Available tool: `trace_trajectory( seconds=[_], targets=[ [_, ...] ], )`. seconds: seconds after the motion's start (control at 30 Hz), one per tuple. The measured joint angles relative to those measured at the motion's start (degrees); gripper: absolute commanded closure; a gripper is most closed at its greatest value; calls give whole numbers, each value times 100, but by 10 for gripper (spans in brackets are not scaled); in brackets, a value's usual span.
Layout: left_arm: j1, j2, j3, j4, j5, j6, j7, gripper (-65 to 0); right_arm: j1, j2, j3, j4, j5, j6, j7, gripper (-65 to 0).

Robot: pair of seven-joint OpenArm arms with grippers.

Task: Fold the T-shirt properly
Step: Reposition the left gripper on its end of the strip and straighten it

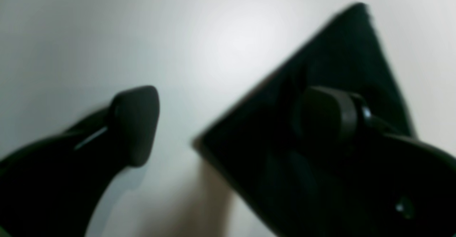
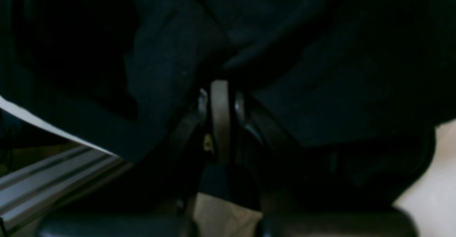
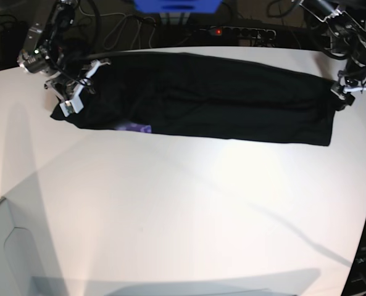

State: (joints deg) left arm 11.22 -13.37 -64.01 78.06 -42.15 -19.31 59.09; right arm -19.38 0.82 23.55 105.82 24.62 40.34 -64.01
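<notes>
The black T-shirt (image 3: 220,98) lies as a long folded band across the back of the white table (image 3: 183,203), with a bit of purple print (image 3: 139,128) showing at its front edge. My right gripper (image 3: 71,95) is at the band's left end. In the right wrist view, the right gripper (image 2: 221,101) is shut on the T-shirt (image 2: 320,69). My left gripper (image 3: 342,94) is at the band's right end. In the left wrist view, the left gripper (image 1: 231,119) stands open, one finger over a flat corner of the T-shirt (image 1: 338,58).
Behind the table are a power strip (image 3: 232,29) with a red light, a blue object (image 3: 176,5) and cables. An aluminium rail (image 2: 53,176) runs below the table edge by the right arm. The table's front left corner drops off to grey floor (image 3: 10,259).
</notes>
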Motion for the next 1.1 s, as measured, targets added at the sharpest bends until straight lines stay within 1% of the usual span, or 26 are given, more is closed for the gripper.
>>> trace_trajectory(
  seconds=[0.07, 0.13, 0.17, 0.27, 0.4, 0.53, 0.67, 0.73, 0.83, 0.9, 0.93, 0.97, 1.0, 1.03, 1.1],
  targets=[
    [2, -87, 4, -20, -442, -46, 361, -613, 0, 4, 0, 0, -2, 2, -2, 0],
    [2, -109, 4, -31, -857, -334, 586, -613, 0, -2, 0, 0, 0, 0, 0, 0],
    [2, -109, 4, -28, -966, -409, 728, -613, -2, -2, 0, 0, 0, 0, 0, 0],
    [4, -125, 4, -28, -1029, -431, 997, -613, -4, 2, 0, 0, -2, 2, -2, 0],
    [107, -192, 7, -26, -1036, -431, 940, -613, -2, 13, 2, 0, 0, 0, -2, 0],
    [358, -358, -35, -26, -782, -437, 973, -613, 0, 13, 7, 0, 0, 0, 0, 0],
    [409, -391, -728, -26, -791, -455, 953, -613, 0, 13, 17, 0, 0, 2, -2, 0],
    [396, -389, -1062, -42, -787, -468, 732, -613, 0, 13, 15, 0, 0, 0, 0, 0],
    [380, -439, -1154, -400, -870, -494, 389, -613, -2, 13, 15, 0, 0, 2, 0, 0],
    [225, -387, -1141, -726, -804, -494, 372, -613, 0, 13, 15, 0, -2, 2, -2, 0],
    [133, -361, -1132, -901, -787, -640, 341, -613, 0, 13, 15, 0, 0, 2, 0, 0],
    [42, -367, -1123, -1078, -894, -935, 258, -613, 0, 11, 15, 0, 0, 2, 0, 0],
    [-66, -398, -1119, -1237, -918, -1134, 262, -613, -2, 11, 15, 0, 2, 2, 2, 0],
    [-173, -415, -1123, -1394, -920, -1259, 243, -613, -2, 13, 17, 0, -4, 2, -4, 0],
    [-326, -431, -1126, -1624, -1019, -1373, 203, -613, 0, 13, 15, 0, -2, 2, 0, 0]
  ],
)
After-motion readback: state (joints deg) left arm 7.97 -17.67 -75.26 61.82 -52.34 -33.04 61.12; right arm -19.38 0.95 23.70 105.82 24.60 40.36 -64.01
